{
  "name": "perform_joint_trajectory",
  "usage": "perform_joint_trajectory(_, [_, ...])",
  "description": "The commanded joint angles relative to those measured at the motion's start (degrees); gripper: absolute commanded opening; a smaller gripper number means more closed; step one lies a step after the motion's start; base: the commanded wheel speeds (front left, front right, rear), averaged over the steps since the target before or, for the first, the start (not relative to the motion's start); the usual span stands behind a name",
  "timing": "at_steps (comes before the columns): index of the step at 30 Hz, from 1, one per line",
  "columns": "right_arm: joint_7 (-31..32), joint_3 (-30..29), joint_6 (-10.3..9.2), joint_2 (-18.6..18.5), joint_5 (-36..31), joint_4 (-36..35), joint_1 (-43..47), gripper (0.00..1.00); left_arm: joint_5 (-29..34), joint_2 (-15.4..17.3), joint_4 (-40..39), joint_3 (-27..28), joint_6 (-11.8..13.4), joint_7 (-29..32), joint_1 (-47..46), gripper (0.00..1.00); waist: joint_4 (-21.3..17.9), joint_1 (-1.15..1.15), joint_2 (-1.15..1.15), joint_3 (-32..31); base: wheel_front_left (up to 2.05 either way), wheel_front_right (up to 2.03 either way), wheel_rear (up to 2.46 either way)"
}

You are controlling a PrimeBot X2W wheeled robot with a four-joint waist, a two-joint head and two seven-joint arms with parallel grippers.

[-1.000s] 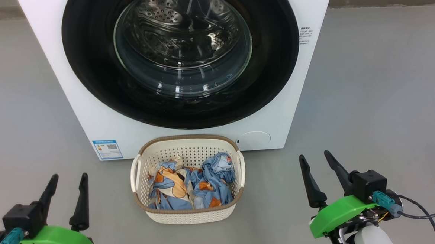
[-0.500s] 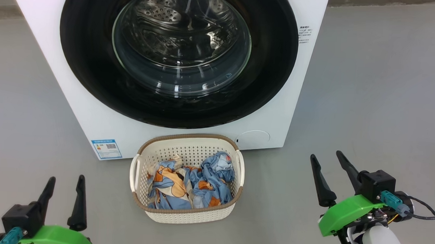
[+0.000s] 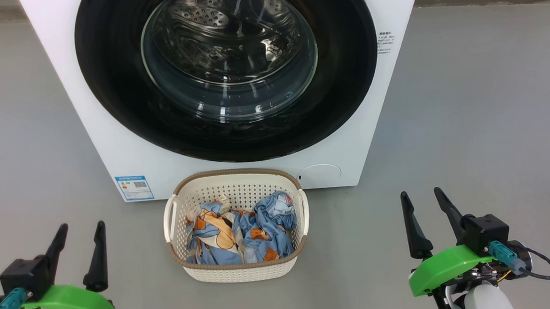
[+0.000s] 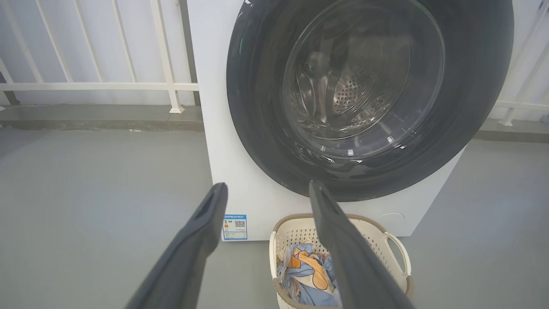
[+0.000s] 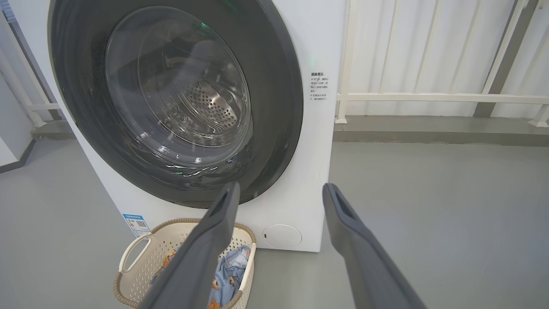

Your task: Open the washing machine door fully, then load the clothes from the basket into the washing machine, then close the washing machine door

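Note:
The washing machine (image 3: pixel 361 130) stands white and square ahead of me. The washing machine door (image 3: pixel 118 94), a glossy black ring around a clear glass bowl, lies flush against its front. Just before it on the floor sits the cream basket (image 3: pixel 236 178), holding the light-blue clothes (image 3: pixel 238 232) with orange patches. My left gripper (image 3: pixel 82 225) is open and empty, left of the basket and nearer to me. My right gripper (image 3: pixel 420 192) is open and empty to the basket's right. The left wrist view looks between its gripper (image 4: pixel 268 185) at the door (image 4: pixel 257 107) and basket (image 4: pixel 394 244).
Grey floor spreads on both sides of the machine. A white railing (image 5: pixel 429 98) and a low kerb (image 4: pixel 98 118) run behind it. A blue label (image 3: pixel 134 187) and a round white cap (image 3: pixel 321 173) mark the machine's lower front.
My right gripper has drifted to the right in the head view. The left gripper has sunk slightly. Door, basket and clothes are as before.

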Motion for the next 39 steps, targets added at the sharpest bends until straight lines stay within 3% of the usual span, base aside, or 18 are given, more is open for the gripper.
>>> perform_joint_trajectory(1, [-0.8, 0.7, 0.08, 0.4, -0.5, -1.6, -1.4, 1.00, 0.8, 1.3, -1.3, 2.2, 0.3, -0.6, -2.6, 1.00, 0.0, 0.00, 0.00, 0.0, 0.00, 0.00, 0.00])
perform_joint_trajectory(39, [-1.1, 0.5, 0.08, 0.4, 0.3, -0.9, -0.8, 1.00, 2.6, 1.7, 1.2, 2.9, 0.4, -0.6, -3.3, 1.00, 0.2, 0.00, 0.00, -0.8, 0.00, 0.00, 0.00])
